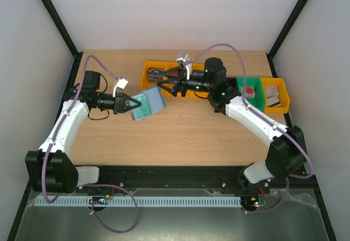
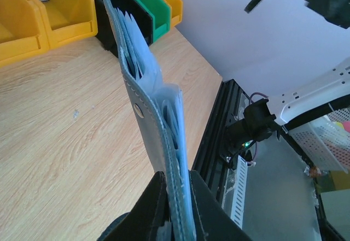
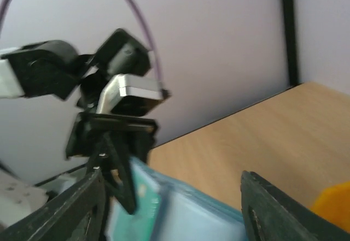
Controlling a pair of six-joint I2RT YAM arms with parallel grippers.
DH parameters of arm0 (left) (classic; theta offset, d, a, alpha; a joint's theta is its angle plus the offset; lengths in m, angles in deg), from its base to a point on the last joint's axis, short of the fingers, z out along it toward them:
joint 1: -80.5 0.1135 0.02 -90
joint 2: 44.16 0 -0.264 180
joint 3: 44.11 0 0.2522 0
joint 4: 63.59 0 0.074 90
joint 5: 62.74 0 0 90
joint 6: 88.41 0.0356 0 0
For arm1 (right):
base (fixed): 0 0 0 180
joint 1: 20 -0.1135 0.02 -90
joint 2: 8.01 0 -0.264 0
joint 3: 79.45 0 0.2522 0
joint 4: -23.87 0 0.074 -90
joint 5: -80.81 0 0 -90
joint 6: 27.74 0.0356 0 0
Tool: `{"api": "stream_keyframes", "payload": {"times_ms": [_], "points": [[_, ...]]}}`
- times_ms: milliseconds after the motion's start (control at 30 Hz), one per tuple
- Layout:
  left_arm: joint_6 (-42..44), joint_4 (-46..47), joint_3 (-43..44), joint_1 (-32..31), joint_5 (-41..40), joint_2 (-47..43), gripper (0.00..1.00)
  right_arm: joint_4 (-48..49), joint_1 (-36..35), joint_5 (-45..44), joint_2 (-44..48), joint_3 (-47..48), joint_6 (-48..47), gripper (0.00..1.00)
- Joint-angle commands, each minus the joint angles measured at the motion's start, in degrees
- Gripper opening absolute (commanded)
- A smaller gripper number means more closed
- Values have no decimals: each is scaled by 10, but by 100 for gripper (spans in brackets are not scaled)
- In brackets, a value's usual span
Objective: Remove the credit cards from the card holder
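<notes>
My left gripper (image 1: 130, 105) is shut on one edge of the light blue card holder (image 1: 149, 103) and holds it above the table. In the left wrist view the holder (image 2: 143, 101) stands edge-on between my fingers, its pockets fanned apart. A teal-faced card (image 3: 143, 201) sits in a pocket near the left gripper (image 3: 112, 159). My right gripper (image 1: 164, 83) is open and empty, just beyond the holder's far corner. In the right wrist view its fingers (image 3: 281, 208) spread wide around the holder (image 3: 202, 219) without touching it. Whitish and dark cards (image 1: 272, 96) lie in the right yellow bin.
A row of bins stands at the back: a yellow bin (image 1: 155, 71) with a dark item, a green bin (image 1: 249, 86) with a reddish card, and a yellow bin (image 1: 280, 86). The bins also show in the left wrist view (image 2: 65, 11).
</notes>
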Motion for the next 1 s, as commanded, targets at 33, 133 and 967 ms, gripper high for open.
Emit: {"api": "stream_keyframes", "payload": {"times_ms": [33, 133, 967], "points": [[30, -16, 12, -1, 24, -12, 2, -62, -60, 77, -34, 35, 47, 59], [31, -17, 11, -1, 24, -14, 2, -97, -66, 74, -47, 36, 52, 50], [53, -33, 12, -1, 53, -10, 2, -9, -110, 160, -123, 11, 136, 11]]}}
